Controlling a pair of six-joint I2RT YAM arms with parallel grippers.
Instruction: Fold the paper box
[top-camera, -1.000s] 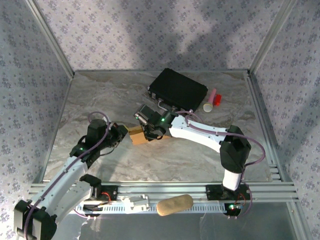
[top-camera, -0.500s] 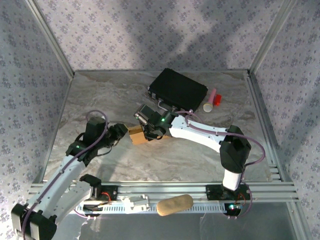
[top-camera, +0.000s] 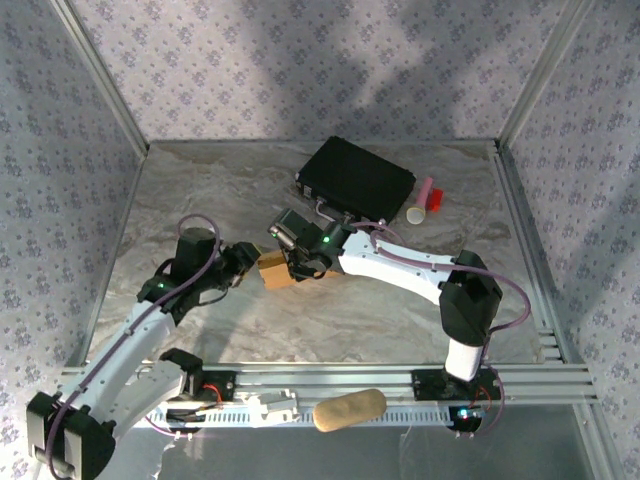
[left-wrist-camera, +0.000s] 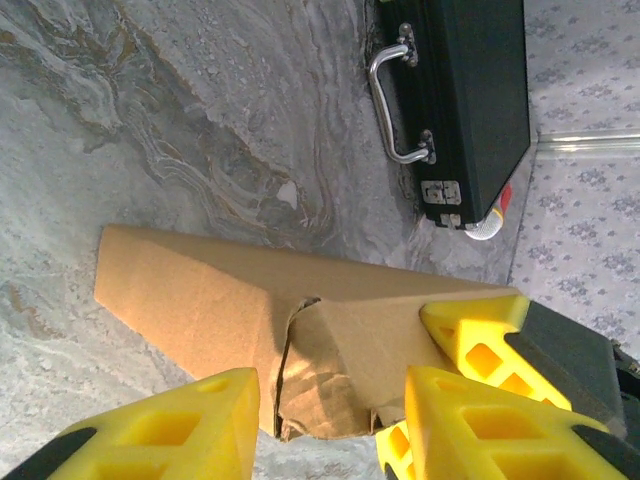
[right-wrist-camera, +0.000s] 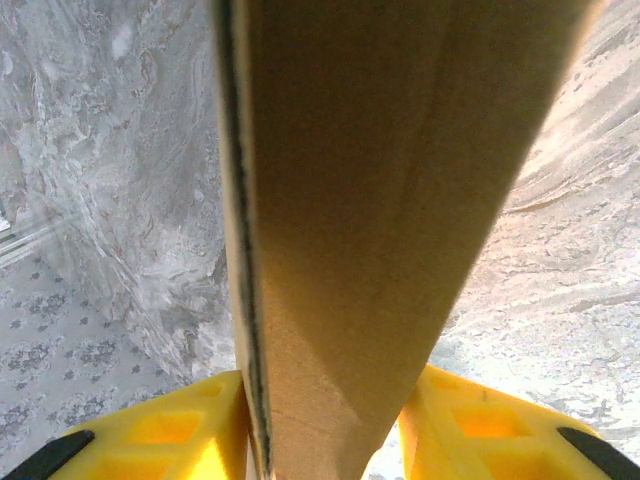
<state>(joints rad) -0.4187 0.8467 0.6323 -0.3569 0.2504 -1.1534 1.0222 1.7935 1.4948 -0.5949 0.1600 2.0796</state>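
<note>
while in right gripper (right-wrist-camera: 325, 432), paper box (top-camera: 272, 271)

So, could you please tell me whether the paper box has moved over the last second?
No. The paper box lies at the same spot as before, nearer than the black case and a little to its left.

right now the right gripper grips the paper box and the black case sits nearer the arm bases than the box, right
No: the top external view shows the black case farther away than the paper box, not nearer. The right gripper does grip the box.
</note>
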